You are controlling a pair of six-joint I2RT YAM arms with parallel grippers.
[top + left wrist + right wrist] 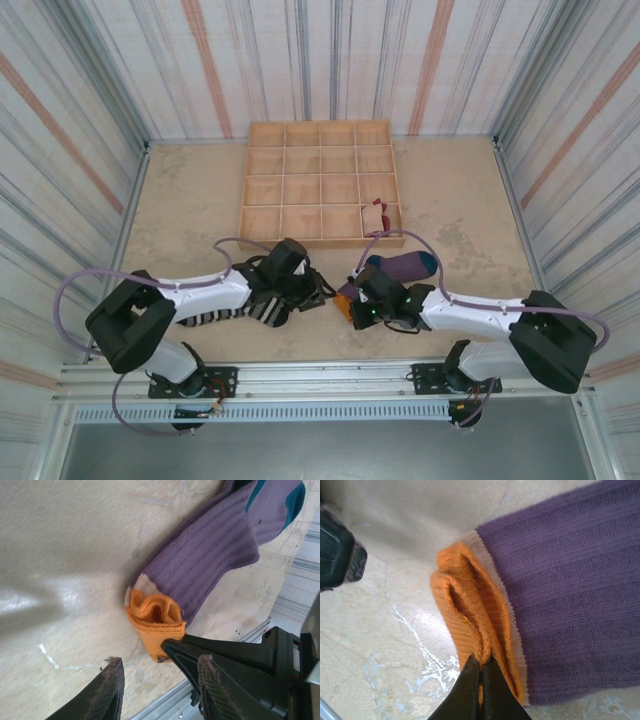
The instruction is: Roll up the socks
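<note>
**Purple sock, start of the roll.** The purple sock (400, 268) lies flat on the table (190, 200), just in front of the wooden tray (302, 190). Its teal toe (428, 262) points to the right and its orange cuff (465, 615) to the front left.

The right fingers (467, 690) are closed tight on the folded edge of the cuff, which is bunched into a small open loop. The left fingers (113, 690) stand apart with nothing between them, just beside the cuff on its left side.

The striped sock (215, 318) lies under the left arm. The tan sock (378, 214) sits in a front compartment of the tray.

**Judged technique.**
- The bite on the cuff looks shallow. It may catch only the outer layer, though the wrist view does not settle this. A deeper pinch through the whole fold would guard against slipping.
- The left fingers are best placed on the cuff's free corner, opposite the right pinch, so that both corners turn together.
- The cuff should then be turned over towards the toe, low against the table. Each turn should be pressed flat before the next.
- Lifting the sock would likely let it unroll and drag the toe.
- A lopsided first turn would probably widen into a cone, so the first fold should sit square across the ribbing.
</note>
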